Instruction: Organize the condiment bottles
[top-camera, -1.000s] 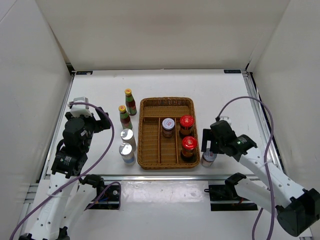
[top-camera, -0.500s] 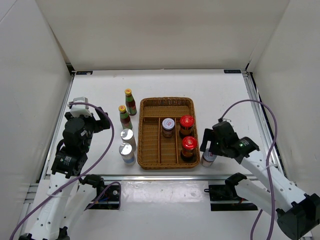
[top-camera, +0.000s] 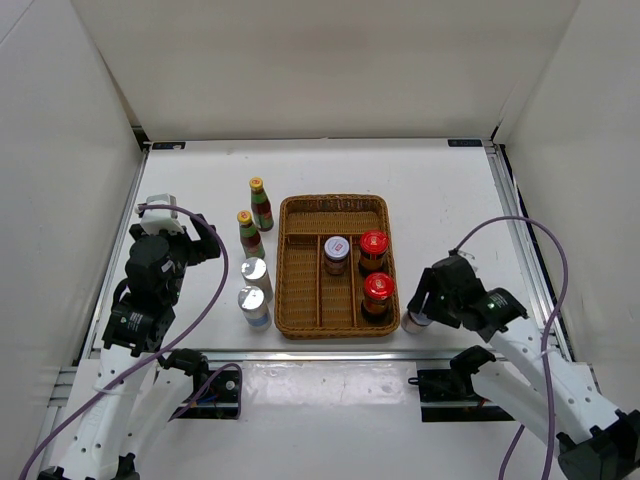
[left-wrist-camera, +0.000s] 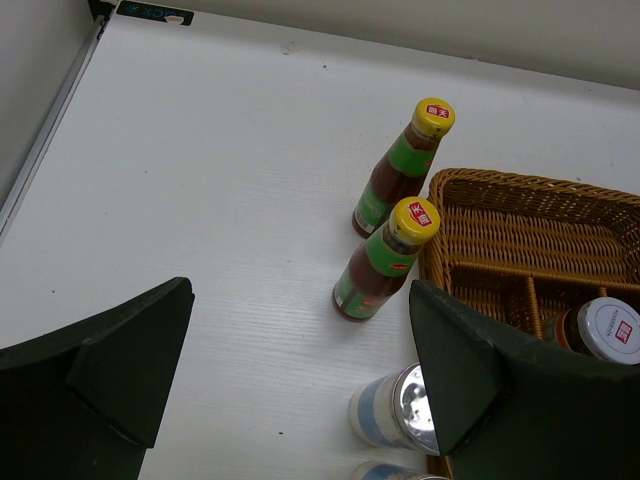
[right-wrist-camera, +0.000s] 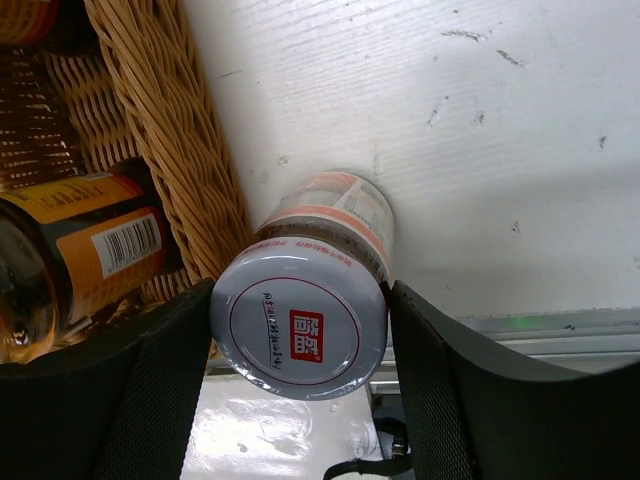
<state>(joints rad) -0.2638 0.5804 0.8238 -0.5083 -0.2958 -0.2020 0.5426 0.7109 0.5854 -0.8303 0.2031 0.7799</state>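
Note:
My right gripper (right-wrist-camera: 300, 335) is shut on a silver-lidded jar (right-wrist-camera: 335, 205), its pads against both sides of the lid. The jar (top-camera: 412, 322) stands on the table just outside the wicker tray's near right corner. In the tray (top-camera: 332, 201) stand another silver-lidded jar (top-camera: 336, 253) and two red-lidded jars (top-camera: 373, 248) (top-camera: 377, 294). Left of the tray are two yellow-capped bottles (top-camera: 261, 204) (top-camera: 250, 233) and two silver-topped shakers (top-camera: 256, 277) (top-camera: 254, 305). My left gripper (left-wrist-camera: 300, 370) hangs open above the table left of the bottles, holding nothing.
The tray's woven wall (right-wrist-camera: 170, 150) is right beside the held jar, with an orange-labelled dark jar (right-wrist-camera: 85, 250) just inside it. The table's near edge rail (right-wrist-camera: 540, 325) runs close in front of the jar. White walls enclose the table on three sides.
My right gripper has come down round the silver-lidded jar and closed from wide open onto its lid. The left arm has not moved.

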